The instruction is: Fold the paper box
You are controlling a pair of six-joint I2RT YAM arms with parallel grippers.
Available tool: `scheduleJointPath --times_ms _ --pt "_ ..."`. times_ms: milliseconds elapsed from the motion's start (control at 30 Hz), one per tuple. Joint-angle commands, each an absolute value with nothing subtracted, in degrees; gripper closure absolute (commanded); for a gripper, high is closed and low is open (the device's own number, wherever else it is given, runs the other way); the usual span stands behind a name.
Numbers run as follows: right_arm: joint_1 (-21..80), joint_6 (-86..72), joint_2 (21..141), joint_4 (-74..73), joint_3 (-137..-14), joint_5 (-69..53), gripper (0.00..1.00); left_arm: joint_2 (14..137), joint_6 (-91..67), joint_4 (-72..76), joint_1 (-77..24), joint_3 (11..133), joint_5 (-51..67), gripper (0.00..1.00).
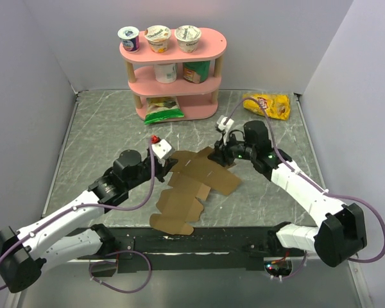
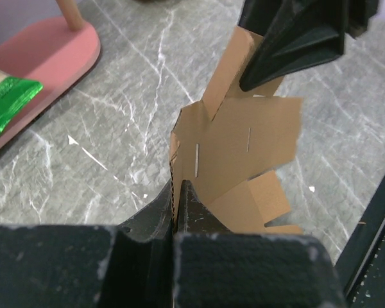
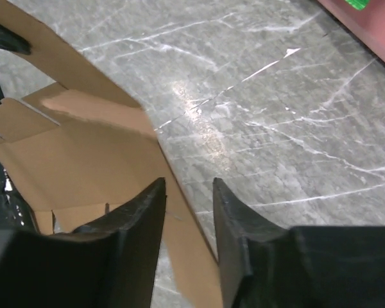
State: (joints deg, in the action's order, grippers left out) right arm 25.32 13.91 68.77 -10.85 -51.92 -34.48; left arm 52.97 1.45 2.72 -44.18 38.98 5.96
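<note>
The paper box (image 1: 192, 186) is a flat brown die-cut cardboard sheet with flaps, lying mid-table. My left gripper (image 1: 167, 164) is shut on the sheet's left edge, lifting that side. In the left wrist view the pinched edge stands upright between the closed fingers (image 2: 177, 192), and the sheet (image 2: 244, 147) spreads beyond. My right gripper (image 1: 221, 154) is open at the sheet's far right corner. In the right wrist view its fingers (image 3: 189, 186) straddle a raised cardboard flap edge (image 3: 83, 147) without gripping it. The right gripper also shows at the top of the left wrist view (image 2: 295, 38).
A pink three-tier shelf (image 1: 173, 70) stands at the back with yogurt cups on top and a green bag (image 1: 163, 109) at its base. A yellow chip bag (image 1: 267, 106) lies at the back right. Grey walls close in both sides.
</note>
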Motion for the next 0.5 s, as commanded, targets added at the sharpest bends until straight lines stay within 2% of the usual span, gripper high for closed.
scheduleJointPath --times_ms 0,33,67,100,233,333,367,433,467 --pt "30.31 13.27 67.41 -9.23 -51.07 -25.69 0.63 55.45 1.05 4.04 -44.21 41.22 5.36 0.99" --pt "31.37 13.10 67.33 -8.27 -50.02 -24.36 0.65 56.68 0.53 4.39 -44.21 41.22 5.36 0.99" --pt "32.16 12.83 67.41 -7.74 -49.57 -23.04 0.74 57.47 0.35 4.39 -44.12 41.39 5.19 0.99" --pt "32.95 12.66 67.67 -7.39 -49.22 -21.81 0.80 58.18 0.44 4.57 -44.03 41.57 5.01 0.99" --pt "36.12 11.96 70.30 -5.98 -48.08 -15.92 0.84 60.99 -3.07 5.27 -43.42 42.10 4.49 0.98" --pt "37.35 10.99 71.71 -4.66 -47.72 -14.07 0.91 62.31 -5.44 5.62 -42.63 42.27 4.39 0.96" --pt "38.48 10.46 71.98 -3.96 -47.64 -11.71 0.96 62.75 -6.23 5.45 -41.93 42.45 4.22 0.79" --pt "39.37 10.81 72.86 -4.30 -48.95 -9.51 0.99 64.41 -9.65 4.49 -40.88 43.58 3.78 0.45" --pt "39.98 11.51 73.21 -5.44 -49.56 -7.23 1.00 65.03 -11.06 2.66 -39.74 44.20 2.91 0.22"
